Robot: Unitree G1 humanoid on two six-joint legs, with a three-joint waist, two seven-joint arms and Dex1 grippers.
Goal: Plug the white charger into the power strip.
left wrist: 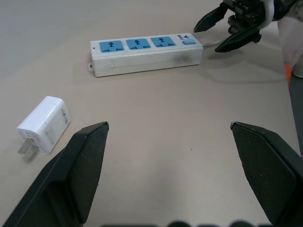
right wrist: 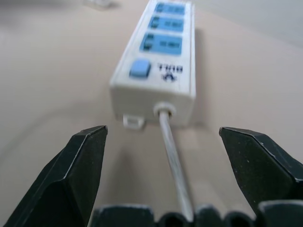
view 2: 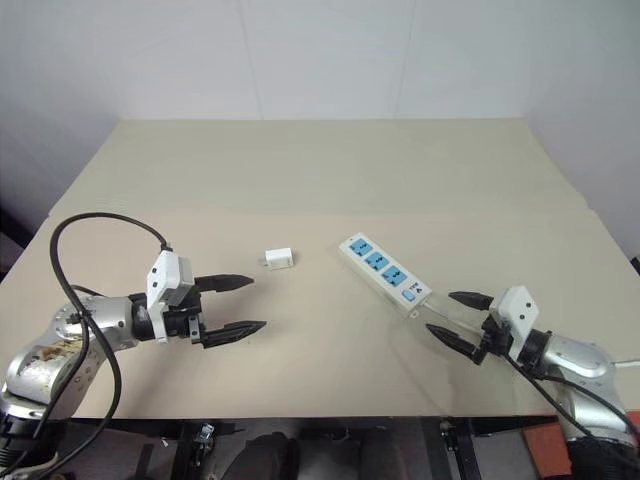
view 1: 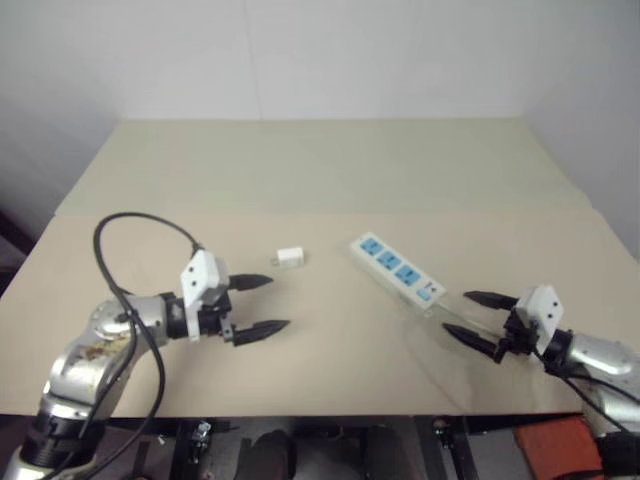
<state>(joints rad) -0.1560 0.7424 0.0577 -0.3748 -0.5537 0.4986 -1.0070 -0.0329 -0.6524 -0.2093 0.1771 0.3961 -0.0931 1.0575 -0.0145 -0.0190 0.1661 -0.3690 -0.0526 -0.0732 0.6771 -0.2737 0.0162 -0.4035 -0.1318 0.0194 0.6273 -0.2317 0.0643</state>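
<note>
White and lying on its side, the white charger (view 1: pixel 290 258) rests on the tan surface (view 1: pixel 320 180) just ahead of the left gripper (view 1: pixel 260 305), whose fingers (view 1: pixel 252 282) gape wide and empty, not yet lined up to pick it. The power strip (view 1: pixel 397 268) lies flat, sockets up, its cord running between the right gripper's (view 1: pixel 478 320) wide-open, empty fingers, probably ready to steady it.

both arms low and near level, left gripper (view 1: pixel 258 305) and right gripper (view 1: pixel 480 320) fingers spread wide.

The power strip (right wrist: pixel 156 61) blurs at its far end; printed lettering by the switch readable.
</note>
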